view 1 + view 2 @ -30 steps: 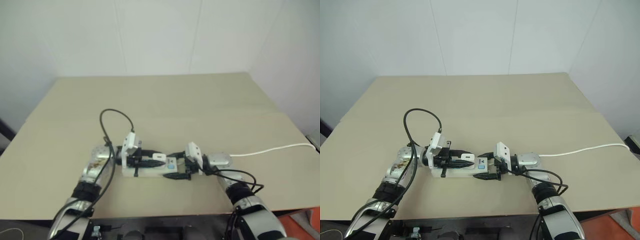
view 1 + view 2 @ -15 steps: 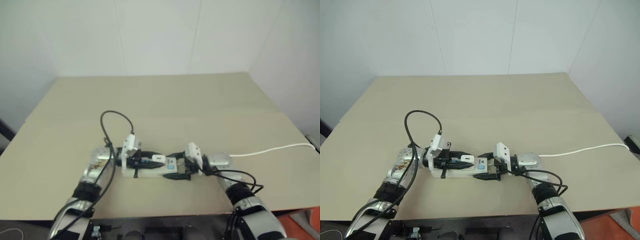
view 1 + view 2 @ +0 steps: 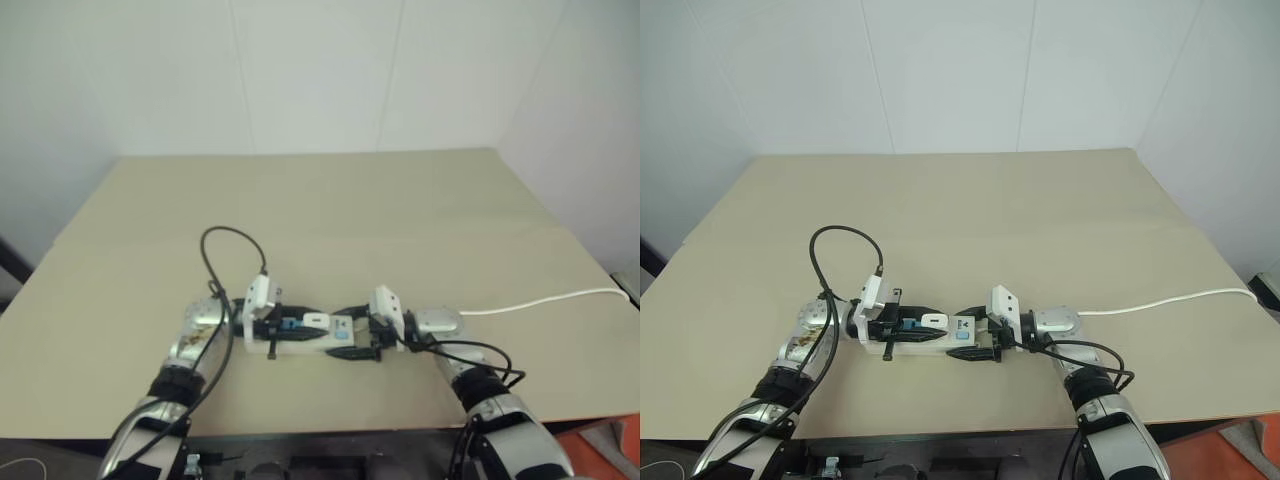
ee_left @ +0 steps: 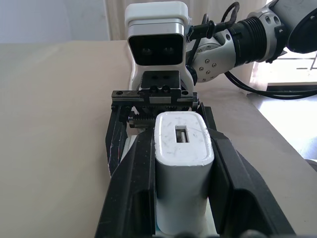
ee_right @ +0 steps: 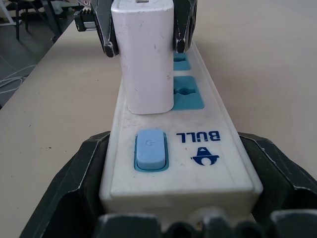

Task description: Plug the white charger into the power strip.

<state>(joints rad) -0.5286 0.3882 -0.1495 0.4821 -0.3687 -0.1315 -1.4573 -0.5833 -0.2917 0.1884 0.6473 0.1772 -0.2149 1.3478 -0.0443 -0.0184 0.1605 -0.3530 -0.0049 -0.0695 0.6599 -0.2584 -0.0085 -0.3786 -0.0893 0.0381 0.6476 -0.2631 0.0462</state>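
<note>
Between left gripper (image 4: 181,208) fingers: white charger (image 5: 143,59), clamped | now lower, base meets power strip (image 5: 198,153) | right gripper (image 5: 178,218) clamps switch end | insertion nearly complete.

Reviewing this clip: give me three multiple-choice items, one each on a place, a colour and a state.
1. Where does the white charger stand?
A. On the power strip
B. On the bare table
C. At the far table edge

2. What colour is the strip's end switch?
A. Red
B. Blue
C. Black

3. How is the left gripper?
A. Open, empty
B. Shut on the charger
C. Shut on the cord

Key: 1 A, its base meets the strip's top beside a socket face. 2 B, the button is light blue. 3 B, black fingers press both charger sides.
</note>
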